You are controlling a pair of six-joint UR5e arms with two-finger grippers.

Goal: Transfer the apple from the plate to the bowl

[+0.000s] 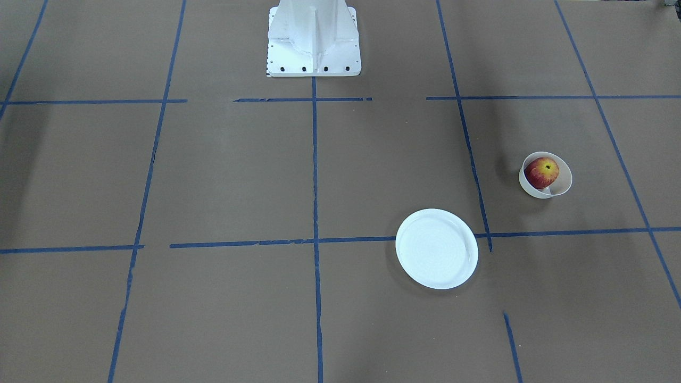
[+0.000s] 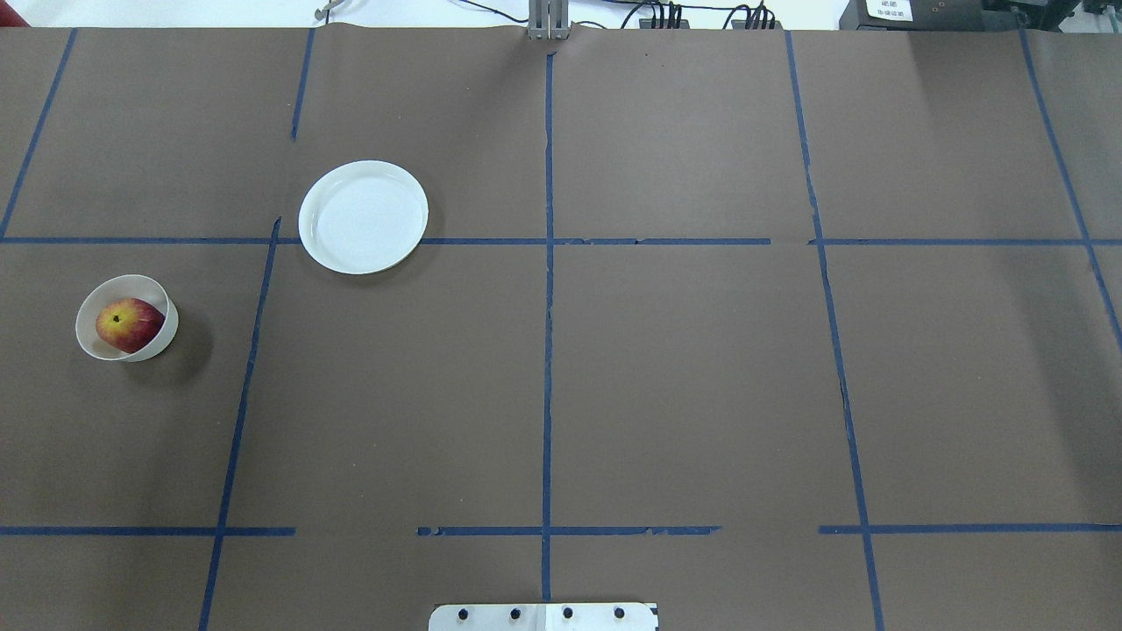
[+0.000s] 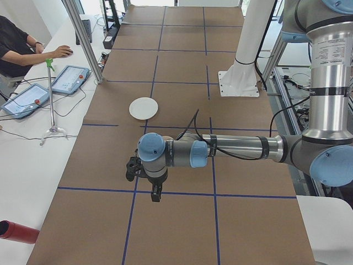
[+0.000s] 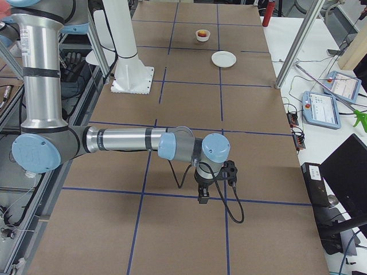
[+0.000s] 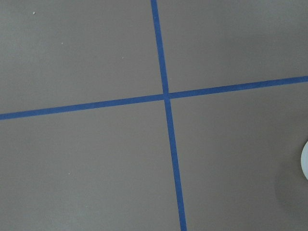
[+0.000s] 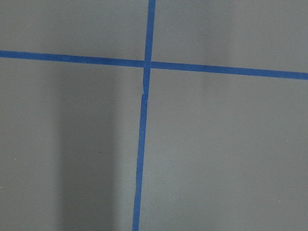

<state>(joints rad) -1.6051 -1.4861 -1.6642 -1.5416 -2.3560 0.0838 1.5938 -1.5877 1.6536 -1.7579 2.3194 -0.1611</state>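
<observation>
The red apple [image 1: 541, 172] with its yellow patch lies inside the small cream bowl [image 1: 564, 183], which leans a little. In the overhead view the apple [image 2: 130, 325] and bowl [image 2: 92, 337] are at the far left. The white plate [image 1: 436, 248] lies flat with nothing on it, apart from the bowl; it also shows in the overhead view [image 2: 363, 216]. My left gripper [image 3: 156, 193] shows only in the exterior left view, well above the table. My right gripper [image 4: 203, 197] shows only in the exterior right view. I cannot tell whether either is open or shut.
The table is brown paper with a blue tape grid [image 2: 547, 307]. The white robot base [image 1: 314, 40] stands at the table's edge. An operator [image 3: 16, 44] sits by tablets [image 3: 69, 79] on a side bench. A white sliver [image 5: 305, 161] shows at the left wrist view's right edge.
</observation>
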